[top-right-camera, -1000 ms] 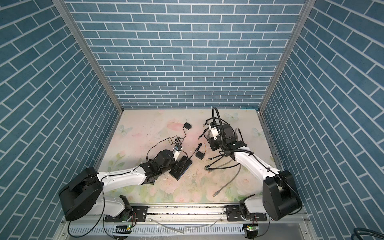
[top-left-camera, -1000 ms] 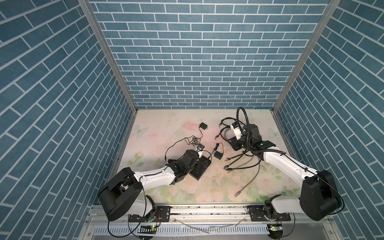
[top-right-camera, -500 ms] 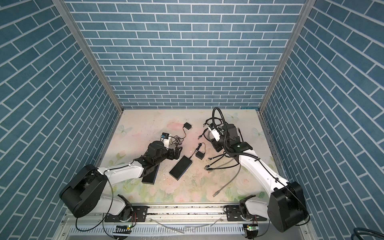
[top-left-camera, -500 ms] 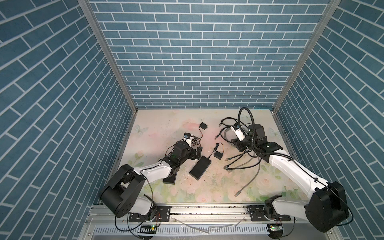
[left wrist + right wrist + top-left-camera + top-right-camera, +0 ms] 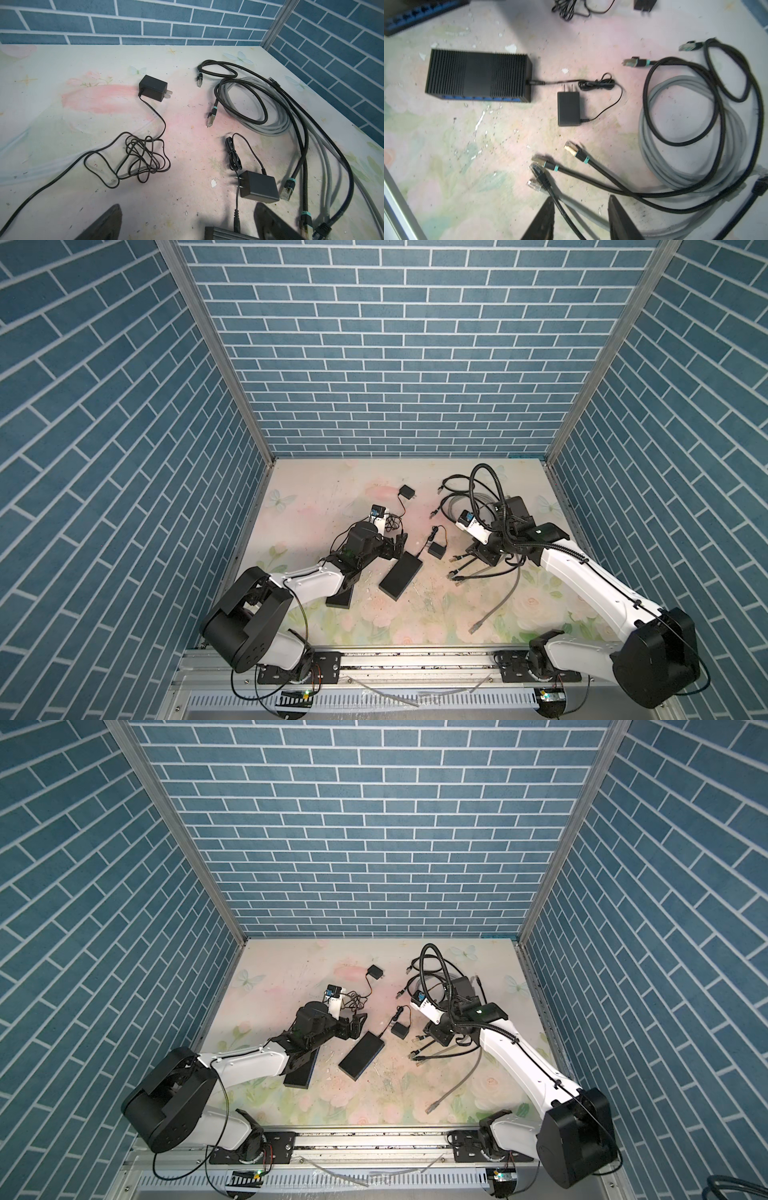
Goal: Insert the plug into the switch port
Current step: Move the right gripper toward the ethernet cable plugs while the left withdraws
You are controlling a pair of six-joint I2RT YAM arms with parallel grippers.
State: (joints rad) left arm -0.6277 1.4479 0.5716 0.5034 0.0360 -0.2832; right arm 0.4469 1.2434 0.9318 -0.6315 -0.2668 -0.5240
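Observation:
A black finned switch (image 5: 401, 581) (image 5: 477, 76) lies mid-table, its blue ports along one long side. A power lead is plugged into its end (image 5: 236, 225). My left gripper (image 5: 395, 546) (image 5: 187, 225) stands open just off that end, and the switch's edge (image 5: 228, 233) shows between its fingers. Several network plugs lie to the switch's right: a gold one (image 5: 571, 149), a silver one (image 5: 538, 161), a black one (image 5: 537, 170) and a clear one (image 5: 533, 185). My right gripper (image 5: 482, 559) (image 5: 581, 218) hangs open low over them, with a black cable and a grey cable running loose between its fingers.
A second black switch (image 5: 340, 597) (image 5: 415, 16) lies partly under my left arm. Two black power adapters (image 5: 437, 550) (image 5: 407, 492) and a tangled thin lead (image 5: 141, 160) lie behind the switch. Coiled grey and black cables (image 5: 695, 135) fill the right rear.
My left gripper has moved forward from over the switch to its far end and stayed open. My right gripper has shifted back over the loose cable ends.

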